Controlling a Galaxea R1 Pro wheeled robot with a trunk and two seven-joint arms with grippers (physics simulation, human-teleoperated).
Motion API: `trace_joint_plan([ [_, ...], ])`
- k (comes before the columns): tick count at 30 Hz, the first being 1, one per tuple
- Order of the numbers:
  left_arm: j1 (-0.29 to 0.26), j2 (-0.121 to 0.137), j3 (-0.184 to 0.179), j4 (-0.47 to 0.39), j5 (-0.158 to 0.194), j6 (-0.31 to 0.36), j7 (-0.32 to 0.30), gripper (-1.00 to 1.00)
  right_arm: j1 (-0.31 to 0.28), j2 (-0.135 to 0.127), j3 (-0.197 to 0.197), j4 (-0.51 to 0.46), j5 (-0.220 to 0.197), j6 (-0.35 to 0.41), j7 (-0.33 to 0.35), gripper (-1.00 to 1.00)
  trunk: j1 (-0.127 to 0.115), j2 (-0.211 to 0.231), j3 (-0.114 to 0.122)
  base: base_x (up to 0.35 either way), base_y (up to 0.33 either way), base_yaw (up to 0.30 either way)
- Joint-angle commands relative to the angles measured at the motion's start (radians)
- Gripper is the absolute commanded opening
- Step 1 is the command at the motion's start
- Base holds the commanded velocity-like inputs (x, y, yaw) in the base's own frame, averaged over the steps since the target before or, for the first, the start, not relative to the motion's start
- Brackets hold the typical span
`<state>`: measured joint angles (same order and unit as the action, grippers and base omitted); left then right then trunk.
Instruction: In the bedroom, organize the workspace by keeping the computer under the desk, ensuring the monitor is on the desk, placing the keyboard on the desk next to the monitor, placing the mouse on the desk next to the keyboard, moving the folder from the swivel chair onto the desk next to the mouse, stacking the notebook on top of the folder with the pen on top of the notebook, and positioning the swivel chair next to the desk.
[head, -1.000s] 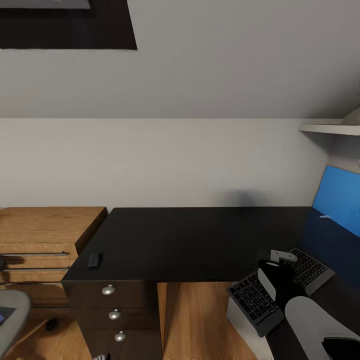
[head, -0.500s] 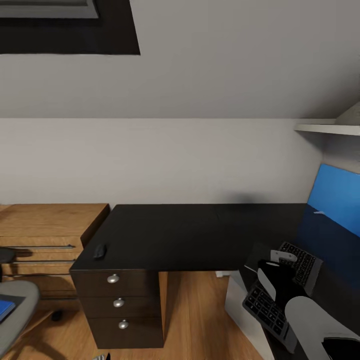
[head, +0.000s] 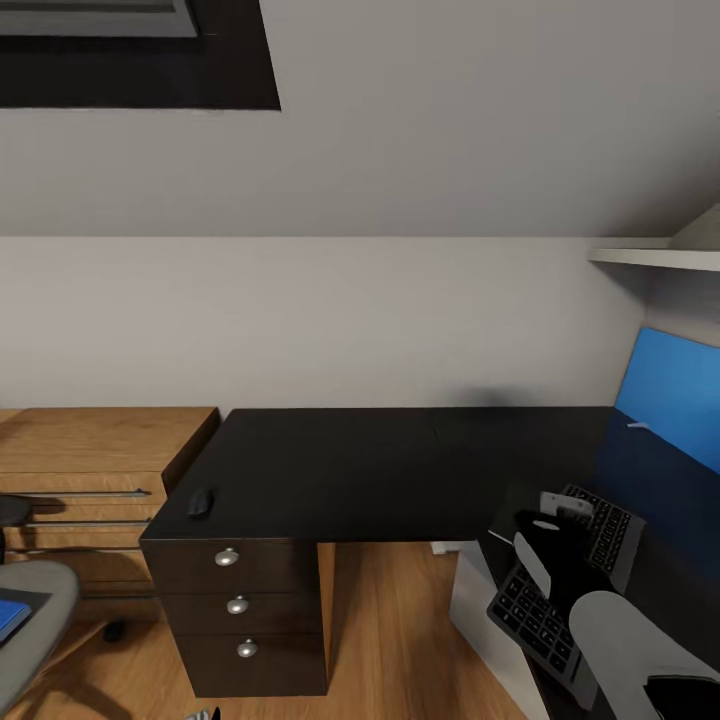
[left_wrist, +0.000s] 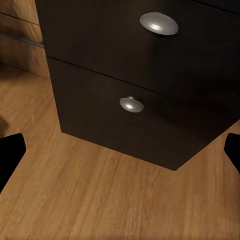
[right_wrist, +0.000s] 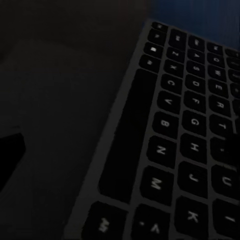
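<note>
Our right gripper (head: 553, 522) seems open around the keyboard (head: 560, 600), flat, stiff and light, its long edge between the jaws.

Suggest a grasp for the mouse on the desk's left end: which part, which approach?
Probably best pinched across the two long sides of the mouse, coming straight down from above: it is small, rounded and low, lying flat near the front-left corner of the desk, so nothing offers purchase from the side. The left gripper sits open below, by the drawers.

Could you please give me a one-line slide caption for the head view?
Right gripper is open at the keyboard on the desk; mouse sits above the drawers.
</note>
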<state>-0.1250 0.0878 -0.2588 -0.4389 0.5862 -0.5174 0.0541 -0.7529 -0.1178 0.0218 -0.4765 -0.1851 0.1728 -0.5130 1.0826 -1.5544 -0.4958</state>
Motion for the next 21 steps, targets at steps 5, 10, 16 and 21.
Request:
trace_joint_plan([
  [5, -0.001, 0.001, -0.009, 0.000, 0.006, -0.004, 0.006, 1.00, 0.000, -0.002, -0.002, -0.016, -0.005, -0.088, -0.007, 1.00, 0.000, -0.001, -0.001, 0.000, 0.000, 0.000],
  [10, -0.001, 0.001, -0.010, 0.002, 0.006, -0.004, 0.006, 1.00, 0.000, -0.007, -0.007, -0.025, -0.008, -0.136, -0.008, 1.00, 0.000, -0.001, -0.001, 0.000, 0.000, 0.000],
  [16, -0.001, 0.001, -0.009, 0.002, 0.005, -0.004, 0.006, 1.00, 0.000, -0.021, -0.087, -0.022, -0.010, -0.128, -0.010, 1.00, 0.000, -0.001, -0.001, 0.000, 0.000, 0.000],
  [21, -0.001, 0.001, -0.008, 0.002, 0.005, -0.004, 0.006, 1.00, 0.000, -0.064, -0.198, -0.018, -0.014, -0.062, -0.001, 1.00, 0.000, -0.001, -0.001, 0.000, 0.000, 0.000],
])
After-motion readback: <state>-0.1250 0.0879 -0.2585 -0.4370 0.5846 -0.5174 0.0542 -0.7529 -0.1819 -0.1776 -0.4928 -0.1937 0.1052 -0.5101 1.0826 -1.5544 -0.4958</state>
